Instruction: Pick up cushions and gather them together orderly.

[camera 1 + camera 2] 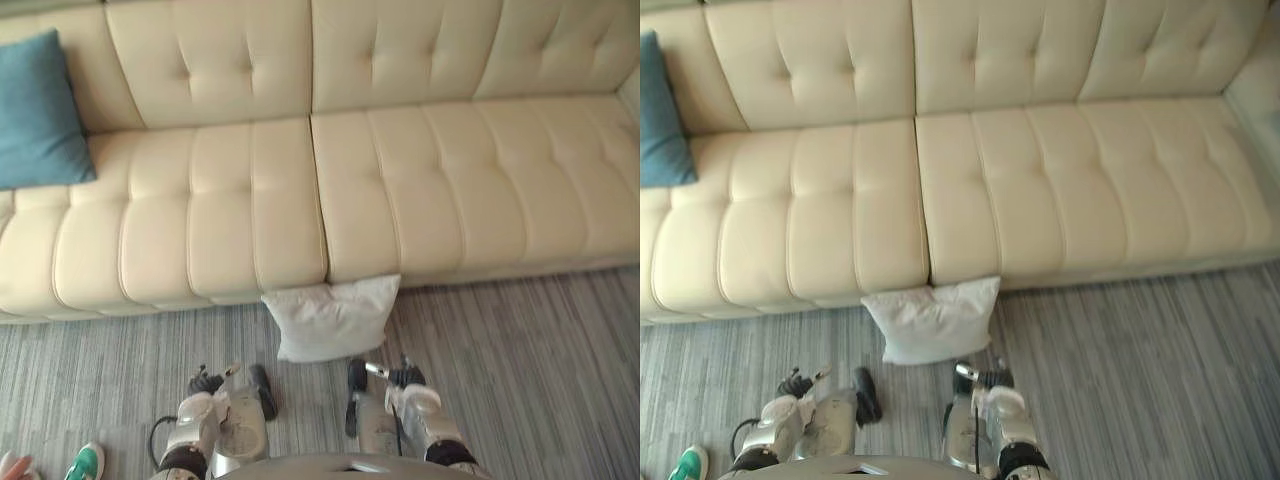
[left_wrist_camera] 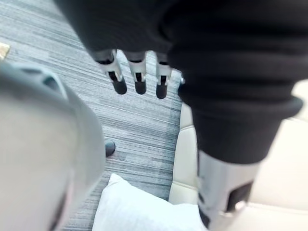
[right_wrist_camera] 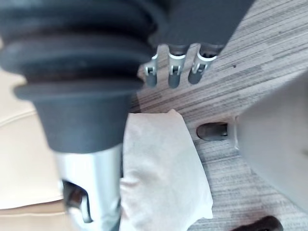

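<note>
A white cushion (image 1: pixel 335 318) lies on the grey carpet, leaning against the front of the cream sofa (image 1: pixel 250 200) near the seam between its two seats. A blue cushion (image 1: pixel 38 110) rests against the backrest at the sofa's left end. My left hand (image 1: pixel 205 383) hangs low over the carpet, left of the white cushion and apart from it, fingers (image 2: pixel 139 79) straight and empty. My right hand (image 1: pixel 405 377) hangs just right of and nearer than the white cushion (image 3: pixel 163 168), fingers (image 3: pixel 175 70) relaxed, holding nothing.
The sofa's seats stretch bare from the blue cushion to the right end. Striped grey carpet (image 1: pixel 520 370) runs along its front. A person's green shoe (image 1: pixel 88 462) stands at the lower left.
</note>
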You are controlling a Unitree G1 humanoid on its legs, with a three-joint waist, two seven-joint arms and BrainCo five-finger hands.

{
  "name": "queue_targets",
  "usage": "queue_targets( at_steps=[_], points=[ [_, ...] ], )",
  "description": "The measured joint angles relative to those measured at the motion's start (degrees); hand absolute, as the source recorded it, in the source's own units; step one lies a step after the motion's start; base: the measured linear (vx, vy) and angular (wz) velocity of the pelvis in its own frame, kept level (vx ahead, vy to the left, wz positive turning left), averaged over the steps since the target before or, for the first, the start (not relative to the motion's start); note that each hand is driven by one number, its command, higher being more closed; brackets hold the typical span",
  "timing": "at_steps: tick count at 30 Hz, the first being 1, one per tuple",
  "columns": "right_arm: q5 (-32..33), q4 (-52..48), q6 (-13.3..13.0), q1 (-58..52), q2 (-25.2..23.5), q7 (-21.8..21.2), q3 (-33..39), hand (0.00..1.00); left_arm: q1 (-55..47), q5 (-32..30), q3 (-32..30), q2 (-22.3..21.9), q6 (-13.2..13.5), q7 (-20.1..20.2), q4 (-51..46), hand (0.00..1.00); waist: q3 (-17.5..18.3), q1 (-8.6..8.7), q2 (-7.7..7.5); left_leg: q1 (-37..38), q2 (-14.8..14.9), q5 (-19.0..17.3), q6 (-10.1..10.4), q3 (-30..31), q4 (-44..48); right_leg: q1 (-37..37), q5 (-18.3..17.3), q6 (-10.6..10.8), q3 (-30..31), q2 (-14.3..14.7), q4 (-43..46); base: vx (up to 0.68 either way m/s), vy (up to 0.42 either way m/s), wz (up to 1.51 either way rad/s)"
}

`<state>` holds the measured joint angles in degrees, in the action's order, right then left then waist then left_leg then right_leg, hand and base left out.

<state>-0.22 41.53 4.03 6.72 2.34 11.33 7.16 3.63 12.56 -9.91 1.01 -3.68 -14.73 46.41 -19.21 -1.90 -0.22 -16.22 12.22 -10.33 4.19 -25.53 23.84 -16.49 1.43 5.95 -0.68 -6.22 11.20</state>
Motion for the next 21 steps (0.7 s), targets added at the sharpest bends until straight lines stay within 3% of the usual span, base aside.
queue_targets(
  at_steps=[5, 11, 21],
  points=[
    [-2.4, -5.0, -0.1, 11.5, 5.0, 2.1, -2.4, 0.0, 8.5, 5.0, -0.2, 2.1, 2.9, -2.4, -4.4, 0.0, -5.3, 0.49, 0.35, -12.1, 3.7, -2.4, -1.5, -1.7, 9.0, -14.1, -0.2, -0.3, 2.2, 1.2, 7.8, -0.15, 0.036, -0.34],
    [-2.4, -10.4, 0.0, 25.7, 11.5, 4.3, -2.3, 0.0, 18.5, 7.7, -2.9, 4.9, 4.1, -3.9, -8.7, 0.0, -11.7, 0.52, 0.67, -27.7, 6.5, -2.8, -3.0, -0.7, 16.5, -30.5, -0.4, -0.6, 2.3, 2.1, 16.2, -0.09, -0.027, -0.1],
    [-2.4, -11.6, -0.2, 41.1, 18.9, 8.8, -1.4, 0.0, 28.3, 9.3, -3.8, 8.3, 5.2, -7.1, -16.5, 0.0, -12.6, -0.18, 0.86, -48.6, 7.4, -1.9, -4.8, 3.5, 25.8, -52.1, -4.0, -1.9, 0.9, 0.5, 31.1, -0.06, -0.025, 0.16]
  ],
)
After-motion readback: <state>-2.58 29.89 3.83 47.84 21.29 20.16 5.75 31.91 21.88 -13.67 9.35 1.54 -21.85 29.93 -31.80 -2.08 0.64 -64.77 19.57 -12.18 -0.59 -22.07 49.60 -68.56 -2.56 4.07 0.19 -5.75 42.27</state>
